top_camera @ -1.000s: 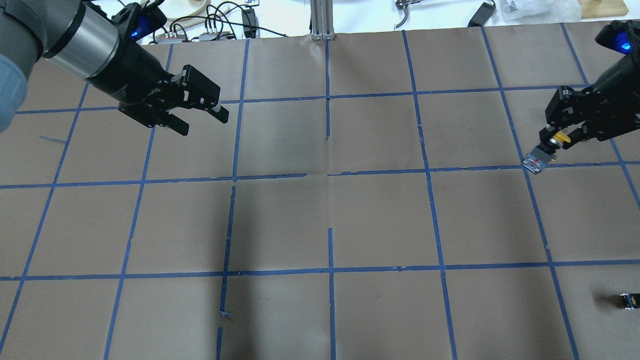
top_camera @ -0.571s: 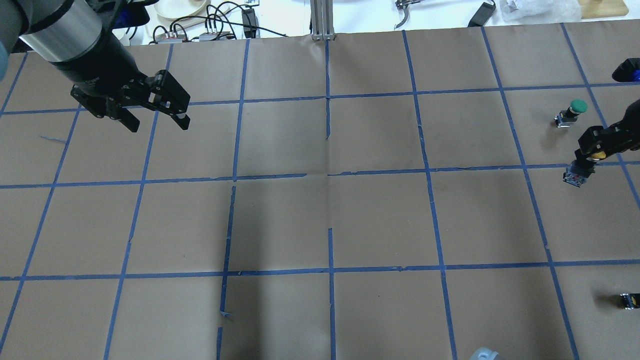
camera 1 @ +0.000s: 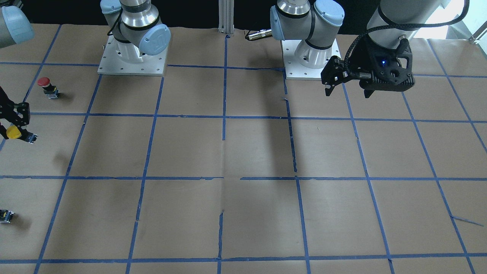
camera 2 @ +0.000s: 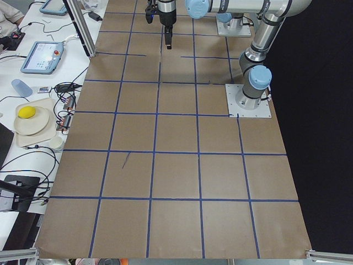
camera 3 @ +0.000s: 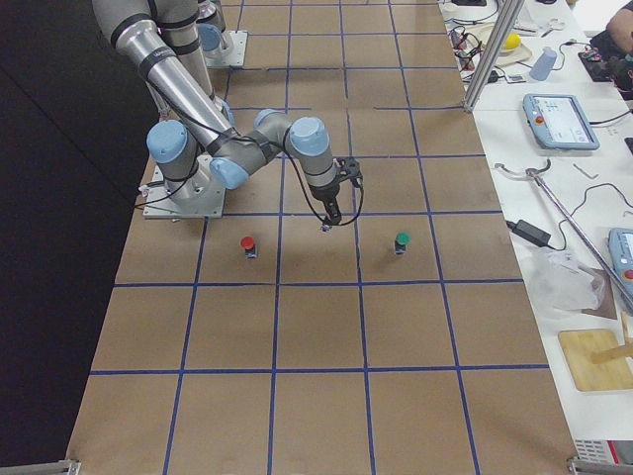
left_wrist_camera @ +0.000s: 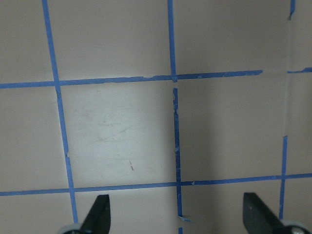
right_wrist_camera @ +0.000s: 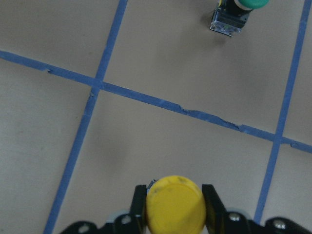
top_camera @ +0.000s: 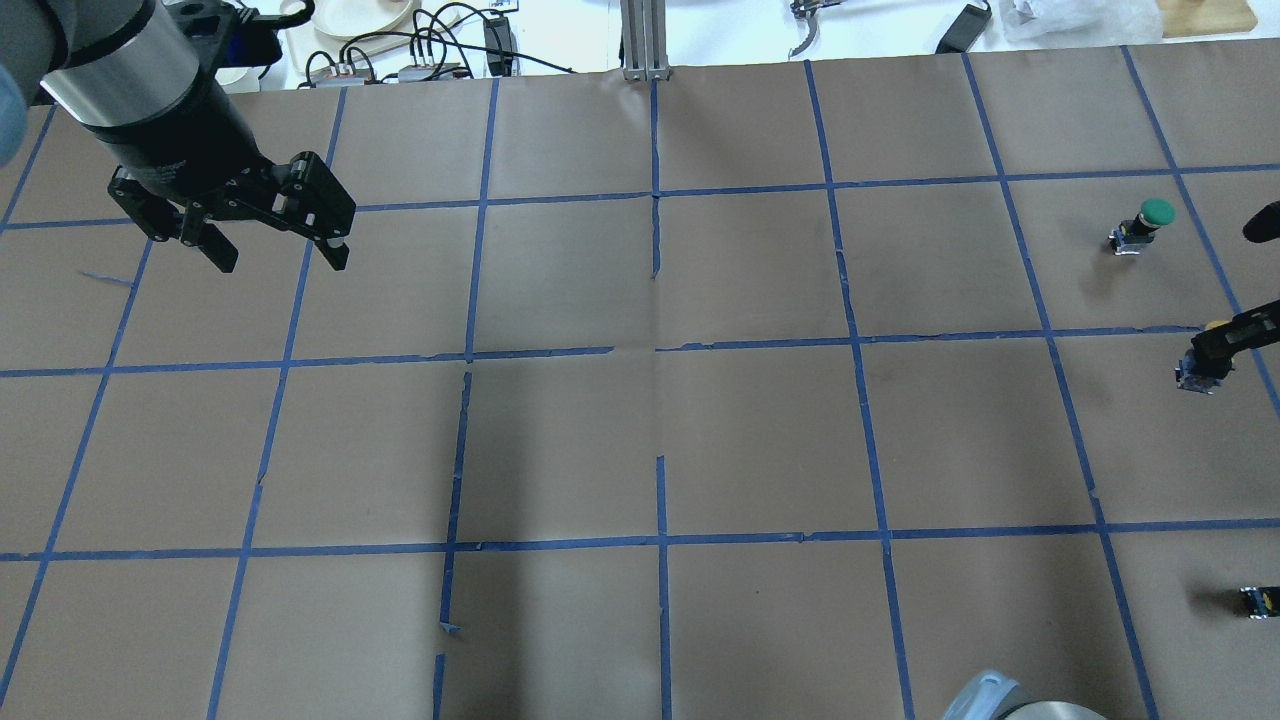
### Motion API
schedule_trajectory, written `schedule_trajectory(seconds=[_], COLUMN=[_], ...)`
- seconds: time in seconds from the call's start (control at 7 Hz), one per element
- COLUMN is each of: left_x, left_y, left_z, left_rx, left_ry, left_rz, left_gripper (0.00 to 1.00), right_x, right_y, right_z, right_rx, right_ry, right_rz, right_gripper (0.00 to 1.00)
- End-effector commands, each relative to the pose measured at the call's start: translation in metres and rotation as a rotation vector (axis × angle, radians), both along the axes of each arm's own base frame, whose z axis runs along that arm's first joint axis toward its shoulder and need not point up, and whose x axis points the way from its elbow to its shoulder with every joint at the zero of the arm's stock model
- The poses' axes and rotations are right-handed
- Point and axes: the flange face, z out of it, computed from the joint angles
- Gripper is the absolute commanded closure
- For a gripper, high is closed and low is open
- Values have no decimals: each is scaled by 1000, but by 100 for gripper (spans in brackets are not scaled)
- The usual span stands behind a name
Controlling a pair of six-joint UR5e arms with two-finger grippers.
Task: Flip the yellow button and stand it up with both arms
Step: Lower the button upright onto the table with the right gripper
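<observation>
My right gripper (top_camera: 1210, 350) is shut on the yellow button (top_camera: 1195, 378) over the right part of the table. In the right wrist view the two fingers (right_wrist_camera: 140, 202) clamp the round yellow cap (right_wrist_camera: 175, 207). The grey body sticks out beyond the fingertips. In the front-facing view the right gripper (camera 1: 14, 127) holds the button (camera 1: 13, 132) above the paper, with its shadow below. The right gripper also shows in the exterior right view (camera 3: 331, 203). My left gripper (top_camera: 278, 257) is open and empty over the far left of the table, pointing down; it also shows in the front-facing view (camera 1: 347, 92) and the left wrist view (left_wrist_camera: 176, 209).
A green-capped button (top_camera: 1148, 222) stands beyond the right gripper and shows in the right wrist view (right_wrist_camera: 234, 14). A red-capped button (camera 1: 46, 85) stands near the right arm's base. Blue tape lines grid the brown paper.
My right gripper has carried the yellow button rightwards, uncovering the green button. My left gripper has moved left and turned to point down, still open.
</observation>
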Motion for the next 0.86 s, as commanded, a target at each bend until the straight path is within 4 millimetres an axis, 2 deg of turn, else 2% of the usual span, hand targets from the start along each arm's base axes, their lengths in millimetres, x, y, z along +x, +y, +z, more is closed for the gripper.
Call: schedule_trajectory(seconds=[0.0,0.29,0.57,0.71], left_x=[2,-7,-7,-7], left_y=[-3,-4,-1,-4], left_z=[3,8,10,12], left_rx=[-12,-26,-22,-22], left_ry=[-33,45,49,46], left_rz=[2,23,23,22], left_gripper=[1,0,0,0], right_x=[-20,-19,-32,-32], right_y=[17,20,27,29], right_z=[-34,-38,-43,-45], right_rx=[-77,-99,-103,-99], right_ry=[-18,-41,-48,-54], right_rz=[107,136,165,163], right_gripper=[73,73,73,73])
